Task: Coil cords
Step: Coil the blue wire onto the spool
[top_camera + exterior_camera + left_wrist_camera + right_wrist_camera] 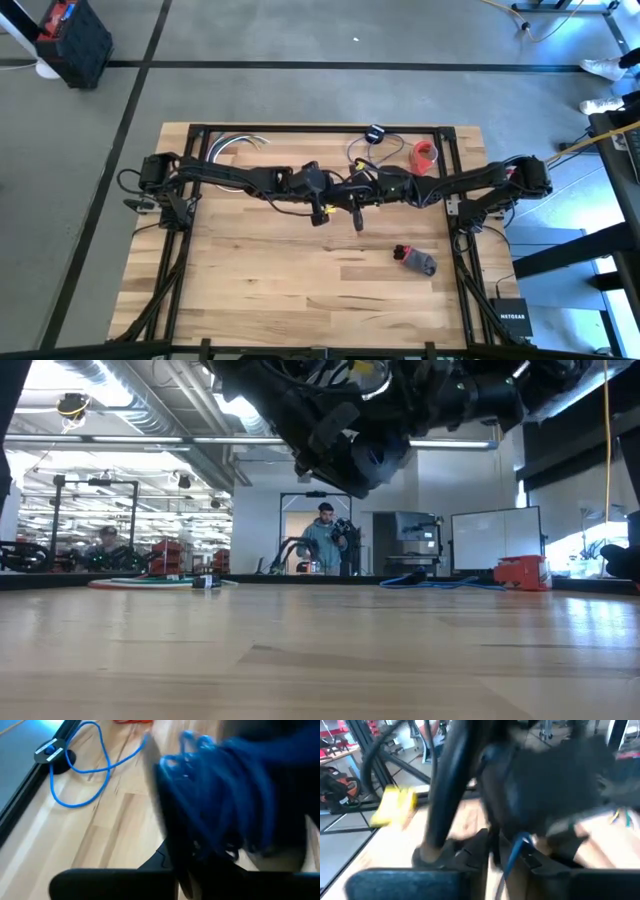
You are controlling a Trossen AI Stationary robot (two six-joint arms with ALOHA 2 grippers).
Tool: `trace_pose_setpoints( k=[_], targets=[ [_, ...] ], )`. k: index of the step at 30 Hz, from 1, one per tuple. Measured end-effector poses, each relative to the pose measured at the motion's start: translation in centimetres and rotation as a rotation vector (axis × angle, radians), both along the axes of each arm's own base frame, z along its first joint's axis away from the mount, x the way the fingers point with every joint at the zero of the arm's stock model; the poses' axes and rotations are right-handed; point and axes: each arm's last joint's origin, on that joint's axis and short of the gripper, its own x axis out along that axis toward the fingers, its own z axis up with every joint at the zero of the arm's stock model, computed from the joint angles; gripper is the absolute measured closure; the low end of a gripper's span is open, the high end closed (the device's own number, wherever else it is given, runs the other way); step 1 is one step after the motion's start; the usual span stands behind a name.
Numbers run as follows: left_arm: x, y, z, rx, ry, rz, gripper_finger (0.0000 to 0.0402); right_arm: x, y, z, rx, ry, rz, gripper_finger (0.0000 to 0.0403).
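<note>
The thin blue cord lies in loose loops on the far middle of the table and ends in a black disc. In the left wrist view its loops and the disc rest flat on the wood. More blue turns sit blurred on a dark shape in front of the camera. Both grippers meet above the table's middle. My left gripper is shut. My right gripper has its fingers a little apart, and a strand of cord runs between them. My left gripper is shut, and blur hides whether any cord lies between its fingers. My right gripper has the blue strand passing between its fingers, which point nearly level toward the table's left. Whether the fingers touch it, I cannot tell.
A red thing lies at the far right next to the cord. A grey and red thing lies nearer the front right. A bundle of pale cables sits at the far left. A person stands in the room beyond the table.
</note>
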Motion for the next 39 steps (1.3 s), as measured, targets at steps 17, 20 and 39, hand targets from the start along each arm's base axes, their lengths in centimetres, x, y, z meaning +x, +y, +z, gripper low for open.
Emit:
trace_pose_setpoints(
  k=[17,20,39],
  targets=[
    [0.2,0.7,0.2,0.015,-0.050,0.076,0.0400,0.1,2.9,-0.1,-0.023,0.075,0.129,0.0269],
    [0.3,0.5,0.2,0.023,-0.050,0.082,0.0400,0.0,2.9,-0.4,-0.023,0.118,0.102,0.0269],
    [0.2,0.5,0.8,0.021,-0.064,0.074,0.0400,-3.3,2.3,1.6,-0.168,0.307,-0.072,0.0269]
  ],
)
